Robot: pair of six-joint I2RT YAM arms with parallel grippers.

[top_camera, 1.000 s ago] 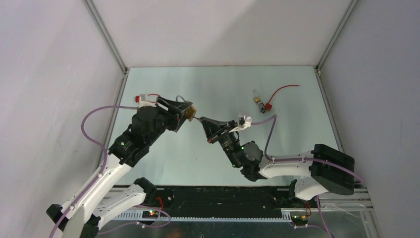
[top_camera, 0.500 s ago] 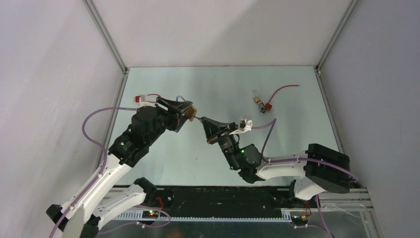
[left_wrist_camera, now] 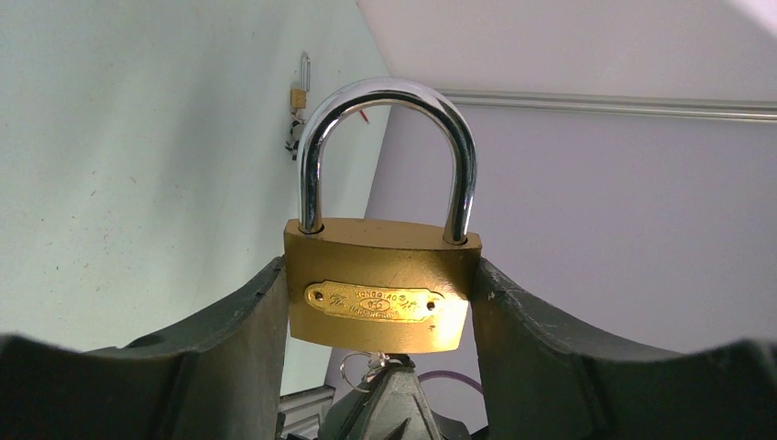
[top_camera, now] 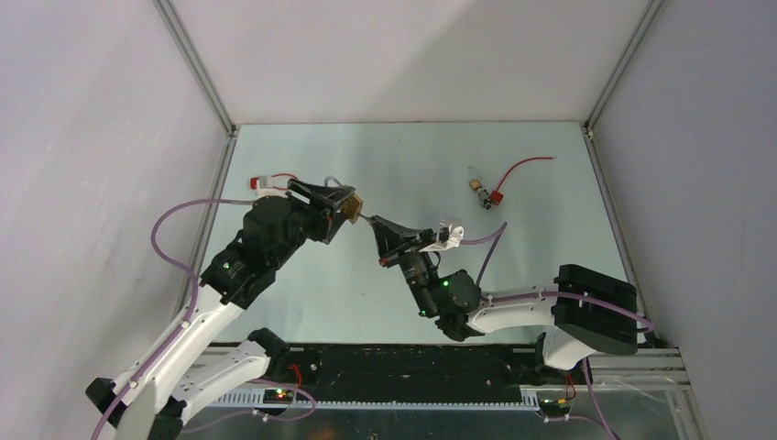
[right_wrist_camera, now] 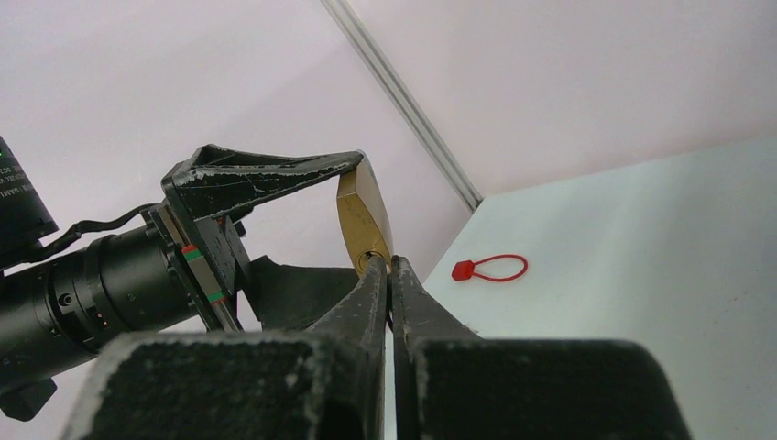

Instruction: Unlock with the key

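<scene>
A big brass padlock (top_camera: 352, 205) with a silver shackle is held off the table, and my left gripper (top_camera: 343, 203) is shut on its body. In the left wrist view the padlock (left_wrist_camera: 383, 284) sits clamped between both fingers with its shackle closed. My right gripper (top_camera: 374, 223) is shut on the key (left_wrist_camera: 379, 360), a small silvery piece with a thin ring. Its tips are just short of the underside of the padlock. In the right wrist view the right gripper (right_wrist_camera: 389, 266) points at the padlock's keyhole, and the key's blade is hidden.
A small brass padlock (top_camera: 477, 185) with a red tag and red wire (top_camera: 522, 166) lies at the back right. Another red tag (top_camera: 265, 181) lies by the left wall behind my left gripper. The enclosure walls stand close on three sides.
My right arm's elbow and forearm have swung left and the wrist has turned, while its tips stay just short of the padlock's underside. The left arm and padlock have not moved.
</scene>
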